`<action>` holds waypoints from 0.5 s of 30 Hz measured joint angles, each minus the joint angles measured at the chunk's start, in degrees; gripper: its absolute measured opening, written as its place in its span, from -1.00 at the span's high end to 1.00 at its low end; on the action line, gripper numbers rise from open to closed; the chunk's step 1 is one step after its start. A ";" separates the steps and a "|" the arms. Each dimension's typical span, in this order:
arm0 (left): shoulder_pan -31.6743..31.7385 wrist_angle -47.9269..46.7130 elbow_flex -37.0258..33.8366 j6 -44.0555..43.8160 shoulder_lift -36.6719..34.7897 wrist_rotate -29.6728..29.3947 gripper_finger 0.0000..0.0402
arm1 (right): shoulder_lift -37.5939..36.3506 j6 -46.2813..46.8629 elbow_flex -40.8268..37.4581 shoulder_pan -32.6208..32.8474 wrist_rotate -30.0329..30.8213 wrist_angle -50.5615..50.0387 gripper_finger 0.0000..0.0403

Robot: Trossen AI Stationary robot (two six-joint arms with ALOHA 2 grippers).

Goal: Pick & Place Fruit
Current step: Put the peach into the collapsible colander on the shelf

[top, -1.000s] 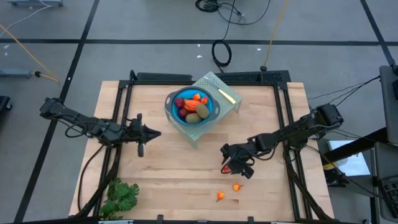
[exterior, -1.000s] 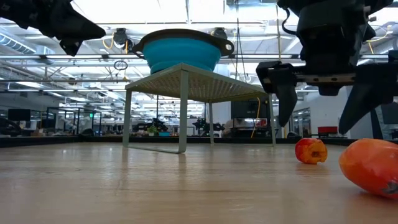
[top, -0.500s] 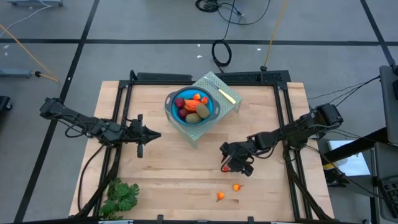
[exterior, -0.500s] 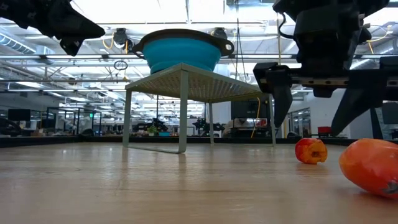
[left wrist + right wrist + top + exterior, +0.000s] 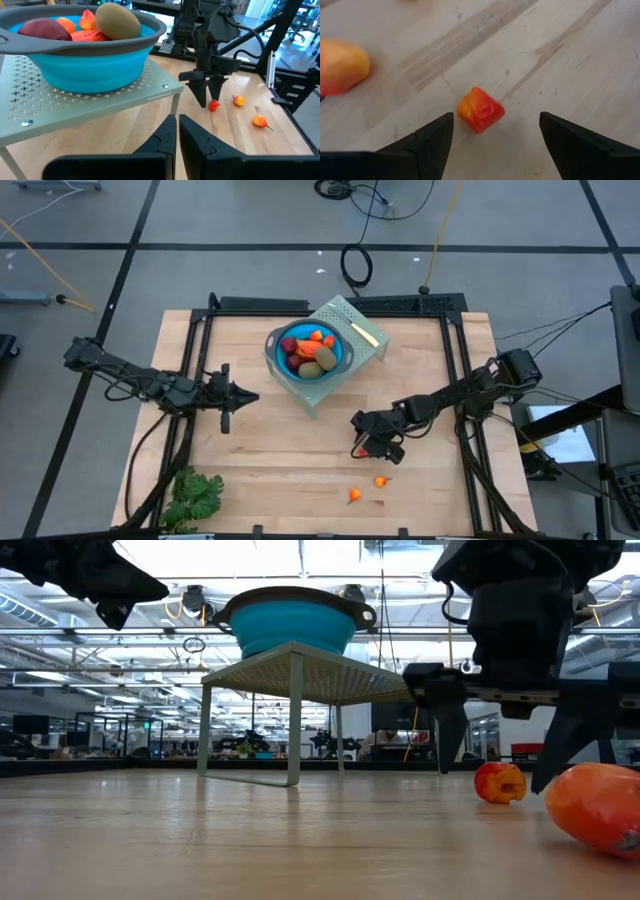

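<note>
Right gripper [image 5: 363,446]: we see it low over the table, right above a tiny orange-red fruit [image 5: 480,109]. Its fingers [image 5: 427,142] are spread wide on each side of the fruit. They do not touch it, and it lies on the wood.
Left gripper [image 5: 250,395]: we see it waiting over the left part of the table, pinched closed with nothing in it.
Other loose fruit: we count two more tiny orange pieces [image 5: 381,481] on the wood, near the front edge, close to the right gripper.
Blue bowl [image 5: 276,340]: it sits on a small green rack [image 5: 366,348] near the back of the table.
Fruit in the bowl [image 5: 312,352]: we see dark-red, olive-brown and orange pieces piled inside.
Yellow stick [image 5: 363,332]: it lies on the rack, just beside the bowl.
Leafy green bunch [image 5: 193,495]: it lies at the front left corner of the table.
</note>
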 joint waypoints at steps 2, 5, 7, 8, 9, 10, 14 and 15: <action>0.00 0.02 -0.02 -0.49 0.00 -0.02 0.90 | 0.22 0.01 0.19 0.00 -0.01 -0.02 -0.44; 0.00 0.02 0.00 -0.63 -0.02 -0.02 0.90 | 0.65 -0.04 0.48 0.01 -0.03 0.06 -0.44; 0.02 0.02 -0.01 -0.57 0.00 -0.02 0.90 | 0.67 -0.30 0.48 0.16 -0.05 0.09 -0.43; 0.00 0.00 -0.02 -0.47 0.00 -0.02 0.90 | 0.87 -0.30 0.48 0.34 -0.04 0.20 -0.41; 0.00 0.04 0.00 -0.49 -0.02 -0.02 0.90 | 1.06 -0.28 0.48 0.41 -0.05 0.18 -0.39; 0.00 0.07 0.00 -0.53 -0.02 -0.02 0.90 | 1.24 -0.28 0.48 0.54 -0.05 0.02 -0.36; 0.00 0.04 -0.02 -0.52 -0.02 0.00 0.90 | 1.76 -0.35 0.48 1.24 -0.05 0.14 -0.22; 0.00 0.02 -0.01 -0.53 0.00 0.00 0.90 | 1.76 -0.33 0.48 1.48 -0.05 0.09 -0.18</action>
